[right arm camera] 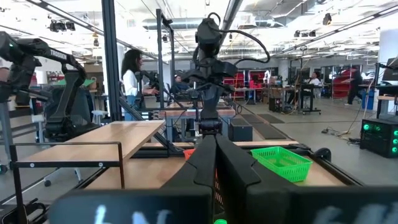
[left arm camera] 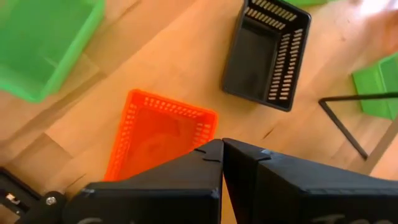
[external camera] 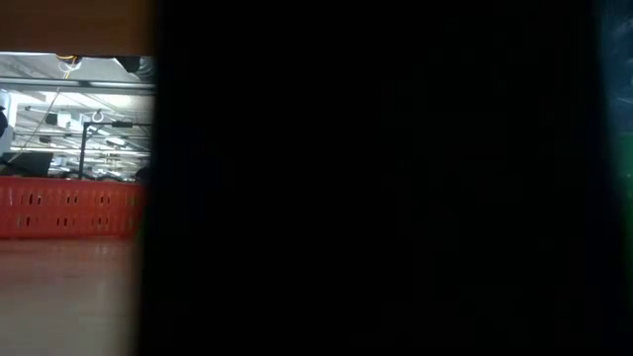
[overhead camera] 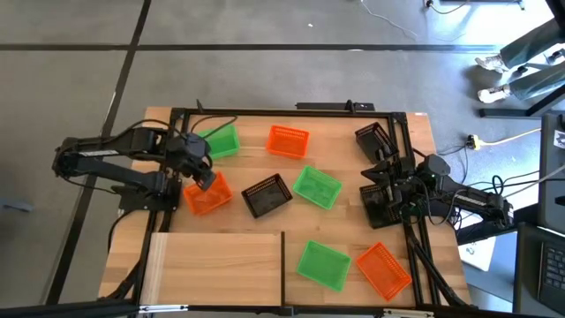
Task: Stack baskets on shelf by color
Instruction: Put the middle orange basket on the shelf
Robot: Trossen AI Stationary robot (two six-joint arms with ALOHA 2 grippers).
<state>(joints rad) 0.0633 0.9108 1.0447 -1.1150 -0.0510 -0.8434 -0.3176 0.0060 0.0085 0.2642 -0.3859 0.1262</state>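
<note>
Left gripper (left arm camera: 222, 152), fingers pressed together on nothing, hangs over an orange basket (overhead camera: 207, 195) near the table's left edge. Beyond it a black basket (overhead camera: 267, 195) sits mid-table. Right gripper (right arm camera: 216, 149), also clenched empty, waits at the right edge; the shelf (overhead camera: 216, 261) lies bare along the front.

Even bright overhead light; low view mostly blacked out, blurry; glare top-right in left wrist view.

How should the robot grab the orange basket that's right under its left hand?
Best guess: pinch one long wall of the orange basket from straight above, one finger inside and one outside. It sits upright with its open top facing up, so the thin lattice rim is easy to straddle. The left gripper hovers well above it, fingers together, so it would need to open first. The black basket beside it leaves room.
</note>
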